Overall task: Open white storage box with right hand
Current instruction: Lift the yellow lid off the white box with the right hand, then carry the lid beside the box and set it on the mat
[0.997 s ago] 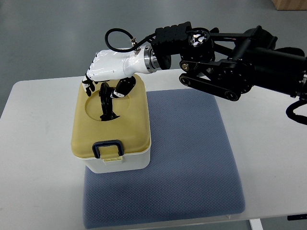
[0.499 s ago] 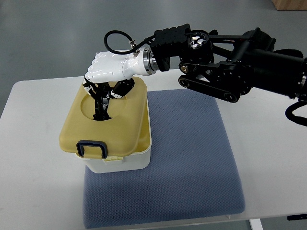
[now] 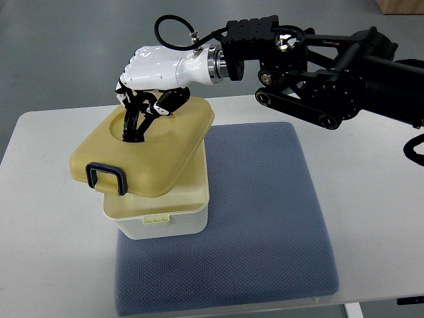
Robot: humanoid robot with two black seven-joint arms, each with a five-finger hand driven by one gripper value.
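Your right hand grips, seemingly by its black handle, the yellow lid, tilted above the white storage box

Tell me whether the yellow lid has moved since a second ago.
Yes. The yellow lid, held by the right robot hand, has lifted and tilted above the white storage box, which stays put on the blue mat.

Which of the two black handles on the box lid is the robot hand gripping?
The right hand grips the upright black handle in the round recess on top of the yellow lid, not the black latch handle at the lid's front edge.
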